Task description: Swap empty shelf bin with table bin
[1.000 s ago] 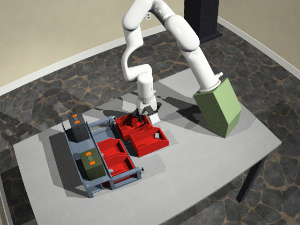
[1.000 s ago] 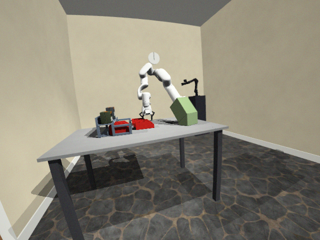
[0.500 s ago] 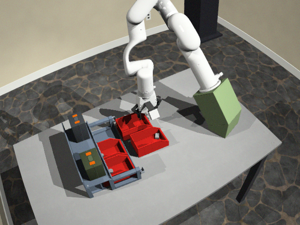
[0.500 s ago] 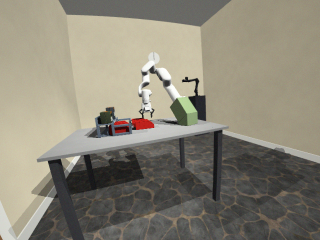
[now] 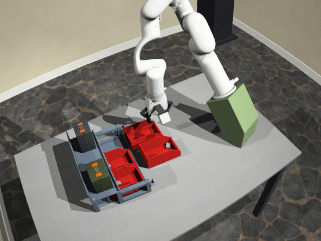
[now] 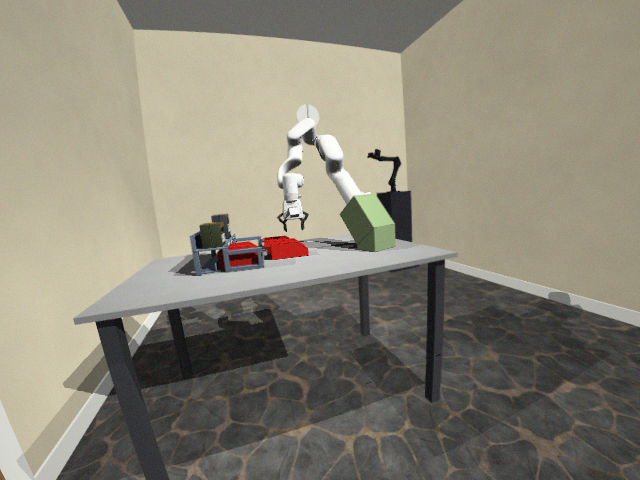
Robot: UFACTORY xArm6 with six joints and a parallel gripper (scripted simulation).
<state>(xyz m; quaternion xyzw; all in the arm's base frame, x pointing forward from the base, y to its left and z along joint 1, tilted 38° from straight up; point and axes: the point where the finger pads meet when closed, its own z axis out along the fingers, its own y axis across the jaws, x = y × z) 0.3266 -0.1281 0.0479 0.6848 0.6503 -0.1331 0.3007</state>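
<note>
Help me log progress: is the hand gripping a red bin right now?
No, the hand hangs open above the red bin, holding nothing.

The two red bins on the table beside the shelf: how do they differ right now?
The far red bin, under the open gripper, shows no part inside; the near red bin holds a small grey part. The far bin stands against the shelf's end post; the near bin stands farther out on the table. Both are red, open-topped, side by side.
</note>
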